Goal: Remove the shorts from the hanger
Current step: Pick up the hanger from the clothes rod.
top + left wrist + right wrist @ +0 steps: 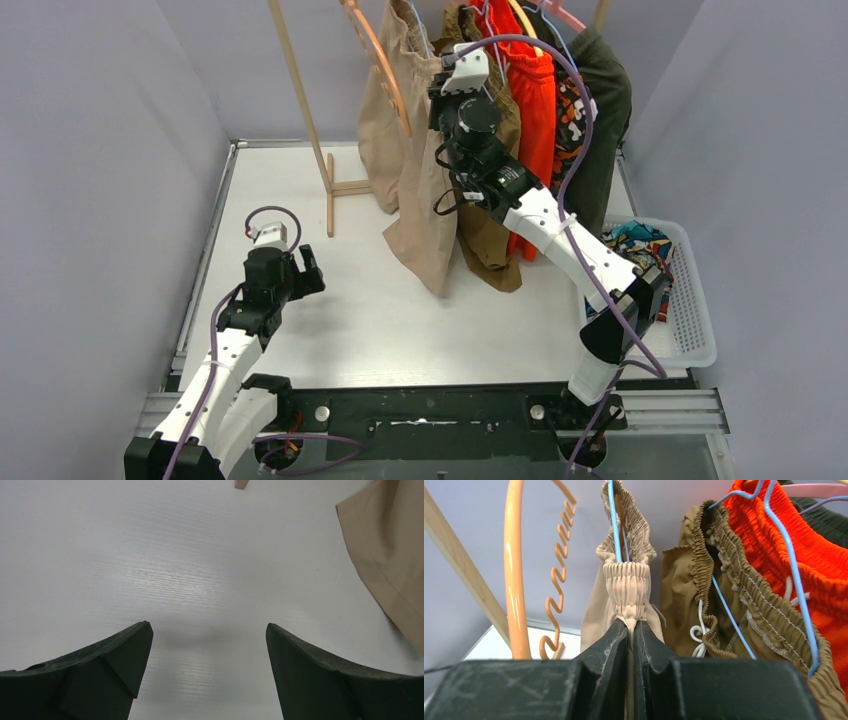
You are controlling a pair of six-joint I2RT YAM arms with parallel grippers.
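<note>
Several pairs of shorts (535,100) hung in the upper middle of the top view. Your right hand (631,627) was clenched on the gathered elastic waistband of the beige shorts (626,580), just under their blue hanger (613,520). Your left hand (207,626) was released, low above the tabletop (150,555) at the lower left. I judge the cloth to be soft, light and floppy. The thick waistband is the good place to hold, because thinner fabric could slip or stretch against the wire.

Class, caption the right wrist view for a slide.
Right gripper pinches the beige shorts at the waistband, hung on a blue hanger.
</note>
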